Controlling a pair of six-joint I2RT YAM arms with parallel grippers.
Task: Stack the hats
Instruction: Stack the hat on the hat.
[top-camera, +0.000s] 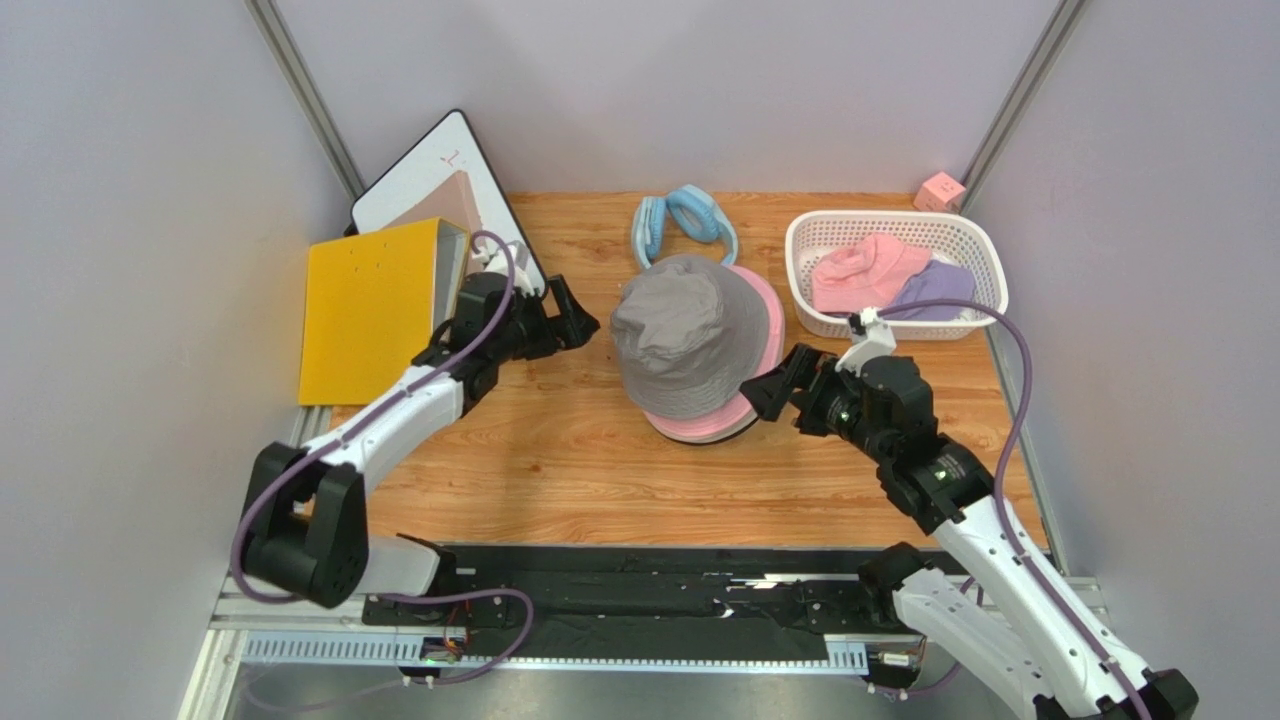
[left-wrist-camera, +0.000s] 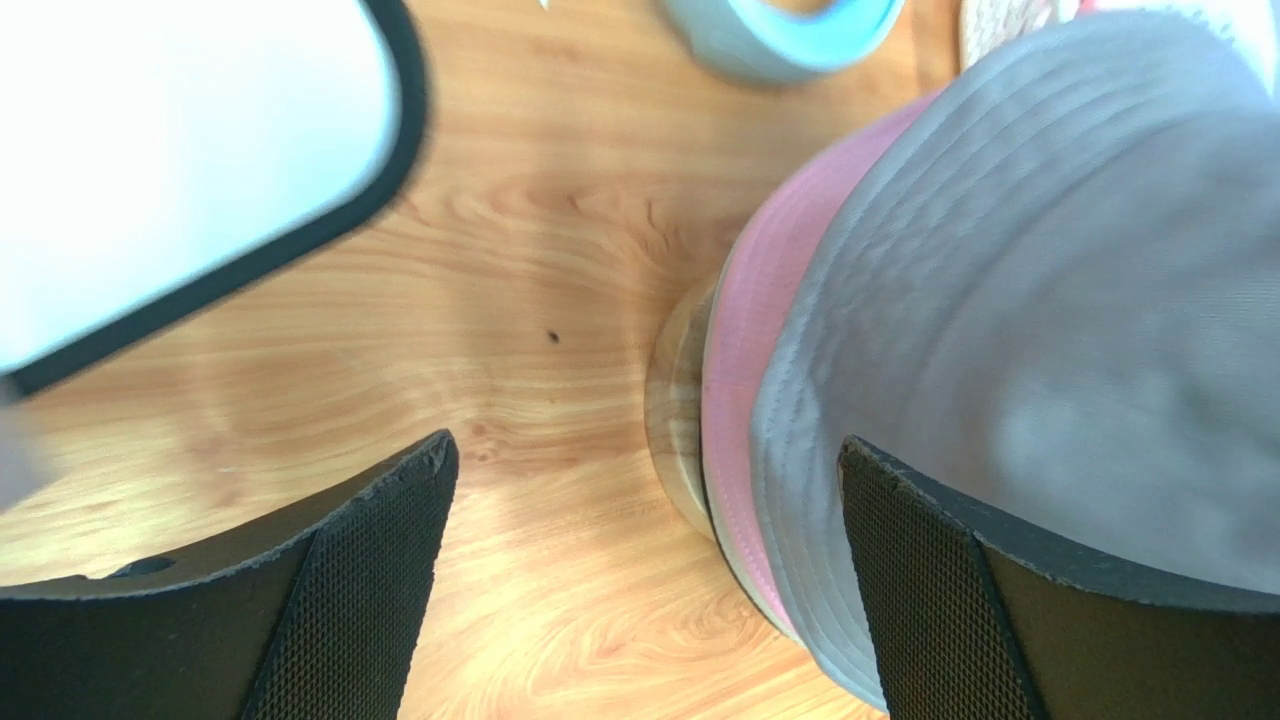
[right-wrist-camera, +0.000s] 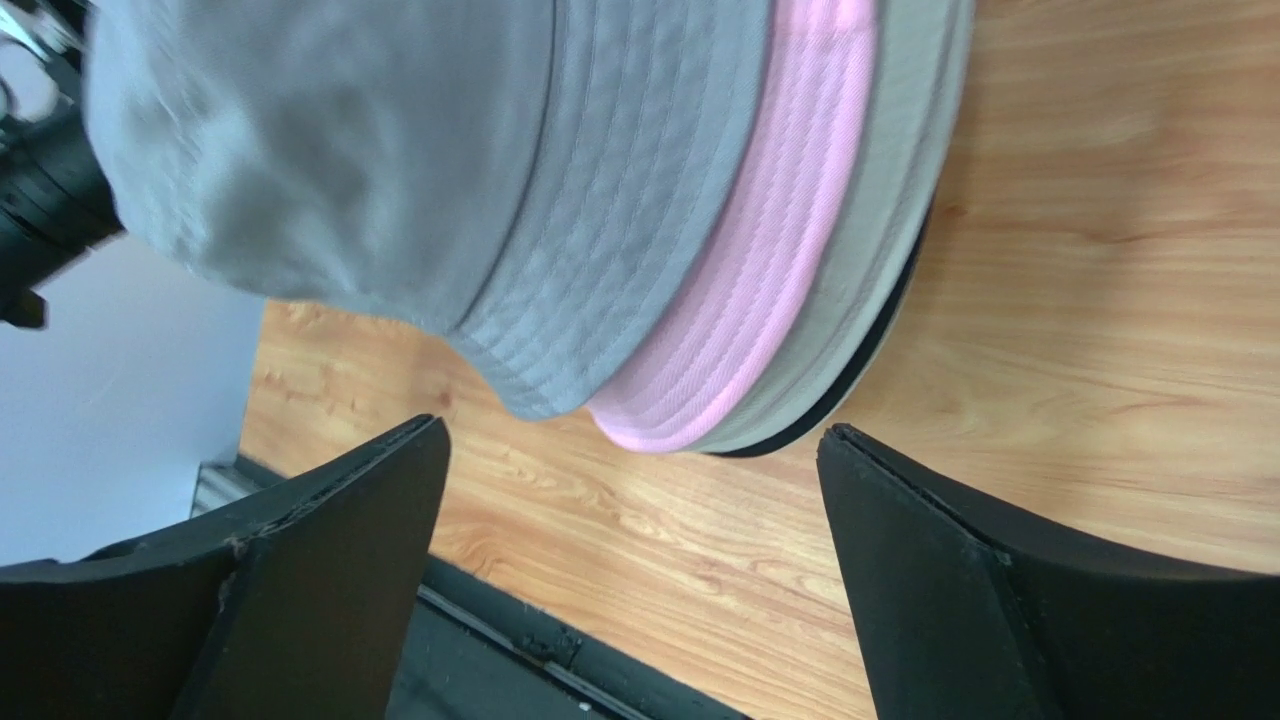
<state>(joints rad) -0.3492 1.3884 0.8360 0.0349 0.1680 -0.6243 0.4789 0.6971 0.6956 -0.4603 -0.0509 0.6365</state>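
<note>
Wooden tabletop (top-camera: 571, 465) bears stacked hats (top-camera: 688, 353), grey crown upward; left hand (top-camera: 577, 312), right hand (top-camera: 768, 384) spread apart.

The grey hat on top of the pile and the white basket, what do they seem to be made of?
The grey hat looks like soft woven cloth, probably cotton, matte: stitched rows along its brim show in the right wrist view. The white basket looks like moulded plastic, smooth: its walls are a regular open lattice.

The grey hat (top-camera: 684, 338) sits on a pink hat (top-camera: 703, 429), a beige brim (right-wrist-camera: 902, 210) and a black brim (right-wrist-camera: 857, 375) showing underneath. A second pink hat (top-camera: 864, 270) and a lavender hat (top-camera: 939, 282) lie in a basket (top-camera: 902, 221).
</note>
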